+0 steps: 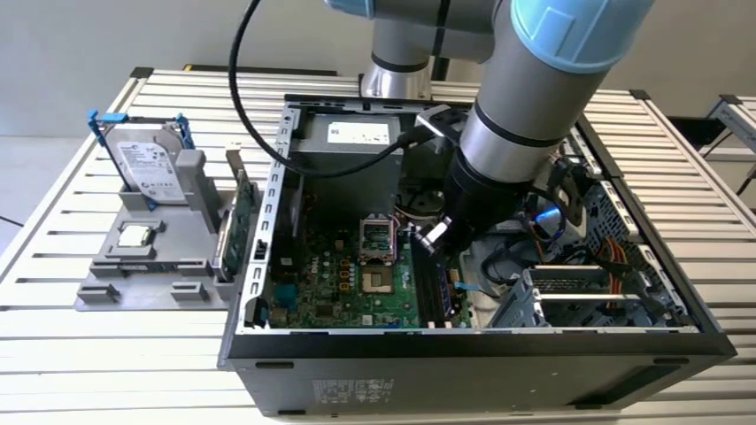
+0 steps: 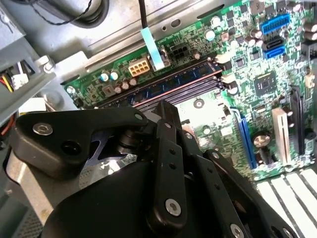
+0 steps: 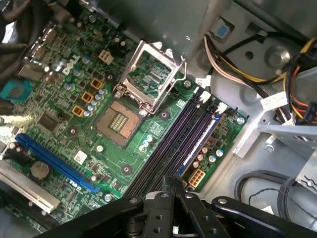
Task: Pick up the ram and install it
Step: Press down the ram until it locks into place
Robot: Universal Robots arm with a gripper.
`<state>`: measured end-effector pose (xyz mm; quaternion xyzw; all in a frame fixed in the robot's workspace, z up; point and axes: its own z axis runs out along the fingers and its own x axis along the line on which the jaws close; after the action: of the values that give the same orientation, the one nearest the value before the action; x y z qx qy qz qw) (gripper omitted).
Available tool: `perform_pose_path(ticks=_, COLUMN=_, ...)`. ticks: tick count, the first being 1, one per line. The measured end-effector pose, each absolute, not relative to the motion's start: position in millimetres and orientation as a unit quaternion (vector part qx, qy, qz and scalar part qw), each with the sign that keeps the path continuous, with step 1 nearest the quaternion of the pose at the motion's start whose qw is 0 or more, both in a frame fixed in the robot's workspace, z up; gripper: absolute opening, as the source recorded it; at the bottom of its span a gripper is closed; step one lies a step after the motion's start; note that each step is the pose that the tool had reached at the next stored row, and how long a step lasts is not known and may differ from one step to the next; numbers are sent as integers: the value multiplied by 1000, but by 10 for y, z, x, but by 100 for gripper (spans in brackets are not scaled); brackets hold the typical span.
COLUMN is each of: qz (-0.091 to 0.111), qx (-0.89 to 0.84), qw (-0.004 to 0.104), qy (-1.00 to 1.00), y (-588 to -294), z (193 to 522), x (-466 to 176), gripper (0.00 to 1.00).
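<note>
1. The ram (image 2: 176,84) showed in the second wrist view as a slim, long, dark stick with bluish chips along its face, standing on edge in a memory slot of the motherboard (image 2: 257,74), beside a row of small capacitors.
2. In the first wrist view the ram (image 3: 195,144) lay in the slot of the black bank of memory slots (image 3: 173,144) that sits farthest from the open processor socket (image 3: 143,82).
3. The gripper (image 1: 435,241) hung low inside the computer case (image 1: 473,341), just above the memory slots; I could not tell whether its fingers were spread or pressed together, nor whether they touched the ram.
4. In both wrist views the gripper's black linkage covered the near part of the board.
5. The case lay open on its side on a slatted metal table (image 1: 71,354).
6. On the exterior view's left, a grey holder (image 1: 154,283) sat on the table, carrying a silver hard drive (image 1: 151,170) in a blue frame and a green expansion card (image 1: 243,226) on edge.
7. A pale wall stood behind the table.
</note>
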<state>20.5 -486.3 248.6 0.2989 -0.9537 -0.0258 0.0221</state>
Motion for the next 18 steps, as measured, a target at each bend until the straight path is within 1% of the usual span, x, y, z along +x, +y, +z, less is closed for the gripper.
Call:
perform_pose_path(ticks=7, qz=-25, qx=338, qw=22, qy=-941, y=-4863, z=2486, x=206, gripper=0)
perform_pose_path(ticks=18, qz=-22, qx=370, qw=19, qy=-929, y=-4847, z=2486, x=209, gripper=0)
